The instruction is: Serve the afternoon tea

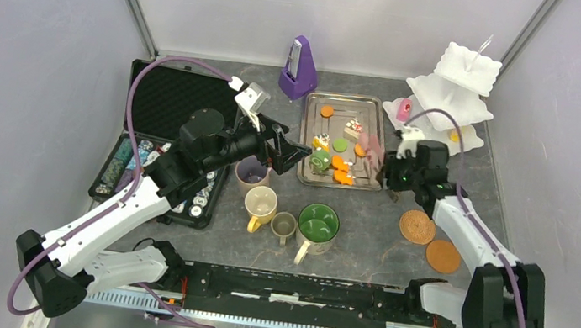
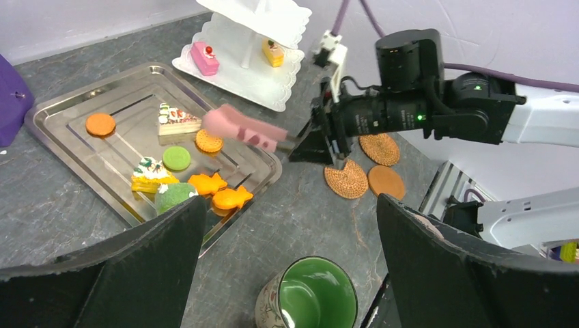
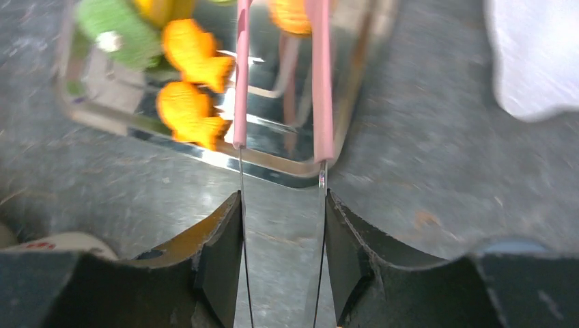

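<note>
Sizing things up from big to small, lol. Got the white three-tier stand (image 1: 449, 92) out at 2 o'clock on the table, with a pink pastry (image 2: 205, 57) and a yellow pastry (image 2: 273, 52) on the bottom tier already. Then the steel tray (image 1: 305, 132) at 12 o'clock, loaded with the rest of the toy pastries (image 2: 176, 158). Four mugs (image 1: 260, 204) bunched at the tray's 7 o'clock, big green mug (image 1: 318, 223) included, none on the cork coasters (image 1: 417, 226) over at 4 o'clock yet.

Left gripper (image 1: 299, 152): fingers spread wide, holding nothing, hanging by the tray's 9 o'clock edge, just beside the mauve mug (image 1: 252, 172). Right gripper (image 3: 283, 205): pinched partway on the metal handles of the pink tongs (image 2: 242, 128), reaching in from the tray's 3 o'clock side. Tong tips apart, seemingly empty, just over the round waffle biscuit (image 2: 209, 141).

Guessing the step = grabbing the yellow cake slice at the tray's left side. Tips for doing it well:
- Drop straight down with one tip on either side of the yellow slice.
- Squeeze slowly, only enough to pinch the edges.
- Lift clear of the tray lip before swinging toward 2 o'clock.
- Going by the top view, steer clear of the cake slice (image 2: 179, 119) at the biscuit's 11 o'clock and the two orange fish (image 2: 218, 191) at its 7 o'clock.
- Leave the left arm put, out of the way.
</note>
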Controlling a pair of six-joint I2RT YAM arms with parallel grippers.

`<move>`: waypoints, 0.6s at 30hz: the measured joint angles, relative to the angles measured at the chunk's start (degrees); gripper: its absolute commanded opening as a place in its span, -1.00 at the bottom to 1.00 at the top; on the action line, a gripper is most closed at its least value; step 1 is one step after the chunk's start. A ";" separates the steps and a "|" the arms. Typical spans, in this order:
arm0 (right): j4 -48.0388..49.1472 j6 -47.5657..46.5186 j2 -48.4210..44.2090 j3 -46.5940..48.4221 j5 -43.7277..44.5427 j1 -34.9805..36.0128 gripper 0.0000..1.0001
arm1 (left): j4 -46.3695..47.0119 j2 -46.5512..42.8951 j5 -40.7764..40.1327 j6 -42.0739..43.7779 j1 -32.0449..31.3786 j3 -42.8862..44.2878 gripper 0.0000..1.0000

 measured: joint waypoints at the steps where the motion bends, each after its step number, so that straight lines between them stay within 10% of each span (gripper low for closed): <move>1: -0.07 -1.36 1.38 0.92 -0.76 2.27 -0.02 | 0.00 0.02 0.00 0.00 -0.02 0.00 1.00; 18: -6.08 -18.75 12.83 13.03 -8.41 13.09 0.02 | -0.02 -0.02 -0.24 0.00 -0.02 0.00 1.00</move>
